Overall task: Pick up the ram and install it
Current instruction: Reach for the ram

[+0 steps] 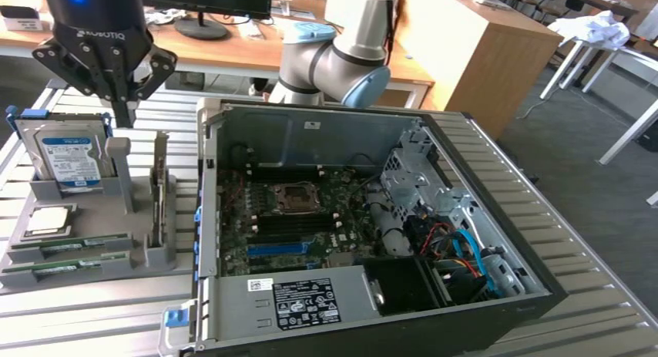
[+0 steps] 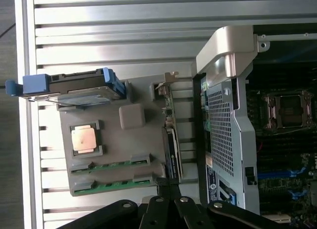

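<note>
Two ram sticks, narrow and green, stand on edge in slots at the near end of a grey holder [image 1: 144,257]; one ram stick [image 1: 74,245] [image 2: 110,164] sits beside the other [image 1: 64,268] [image 2: 111,184]. My gripper [image 1: 125,118] [image 2: 169,185] hangs above the holder's far end, close to the hard drive and well apart from the sticks. Its fingers are shut together with nothing between them. The open computer case [image 1: 483,180] stands to the exterior view's right of the holder, its motherboard [image 1: 298,218] exposed.
The holder also carries an upright silver hard drive [image 1: 67,160] [image 2: 79,87] with a blue-and-white label, a square silver processor chip [image 1: 49,218] [image 2: 83,139] and an upright expansion card [image 1: 159,195] [image 2: 171,140]. All stand on a slatted metal table [image 1: 103,318]. Desks and chairs lie behind.
</note>
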{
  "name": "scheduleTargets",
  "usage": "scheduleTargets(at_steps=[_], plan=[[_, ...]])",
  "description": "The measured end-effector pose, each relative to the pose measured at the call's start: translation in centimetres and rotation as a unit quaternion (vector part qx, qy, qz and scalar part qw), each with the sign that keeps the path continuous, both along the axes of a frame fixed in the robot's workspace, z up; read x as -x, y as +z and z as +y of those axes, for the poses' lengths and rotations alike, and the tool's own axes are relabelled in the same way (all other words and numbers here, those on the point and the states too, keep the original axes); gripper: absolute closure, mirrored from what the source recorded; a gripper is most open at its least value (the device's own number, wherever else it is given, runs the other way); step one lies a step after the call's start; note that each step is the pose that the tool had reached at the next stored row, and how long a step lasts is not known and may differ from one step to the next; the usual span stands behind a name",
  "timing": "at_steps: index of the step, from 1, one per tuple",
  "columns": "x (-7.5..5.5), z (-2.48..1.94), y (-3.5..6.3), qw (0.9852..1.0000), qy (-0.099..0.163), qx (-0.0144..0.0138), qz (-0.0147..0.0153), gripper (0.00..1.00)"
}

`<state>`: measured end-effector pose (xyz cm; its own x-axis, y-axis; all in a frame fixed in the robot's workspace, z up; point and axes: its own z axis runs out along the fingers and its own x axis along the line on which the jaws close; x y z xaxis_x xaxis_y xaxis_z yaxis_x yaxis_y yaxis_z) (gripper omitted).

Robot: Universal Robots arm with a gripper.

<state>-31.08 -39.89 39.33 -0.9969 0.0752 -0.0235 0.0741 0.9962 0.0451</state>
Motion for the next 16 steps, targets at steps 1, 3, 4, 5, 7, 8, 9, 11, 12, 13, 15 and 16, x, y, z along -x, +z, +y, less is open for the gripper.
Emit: scheduleTargets(at_steps=[1, 3, 4, 5, 7, 8, 9, 11, 12, 13, 15, 16], plan=[[0.1, 0.0, 0.0, 1.0, 0.0, 0.0, 0.0, 0.9], [0.3, 0.0, 0.0, 1.0, 0.0, 0.0, 0.0, 0.9], [0.4, 0.0, 0.0, 1.0, 0.0, 0.0, 0.0, 0.9], [0.5, 0.0, 0.0, 1.0, 0.0, 0.0, 0.0, 0.9], [0.8, 0.0, 0.0, 1.0, 0.0, 0.0, 0.0, 0.9], [1.0, 0.0, 0.0, 1.0, 0.0, 0.0, 0.0, 0.9], [1.2, 0.0, 0.0, 1.0, 0.0, 0.0, -0.0001, 0.9], [1.4, 0.0, 0.0, 1.0, 0.0, 0.0, -0.0001, 0.9], [1.5, 0.0, 0.0, 1.0, 0.0, 0.0, -0.0001, 0.9], [1.6, 0.0, 0.0, 1.0, 0.0, 0.0, -0.0001, 0.9], [1.8, 0.0, 0.0, 1.0, 0.0, 0.0, -0.0001, 0.9], [1.8, 0.0, 0.0, 1.0, 0.0, 0.0, -0.0001, 0.9]])
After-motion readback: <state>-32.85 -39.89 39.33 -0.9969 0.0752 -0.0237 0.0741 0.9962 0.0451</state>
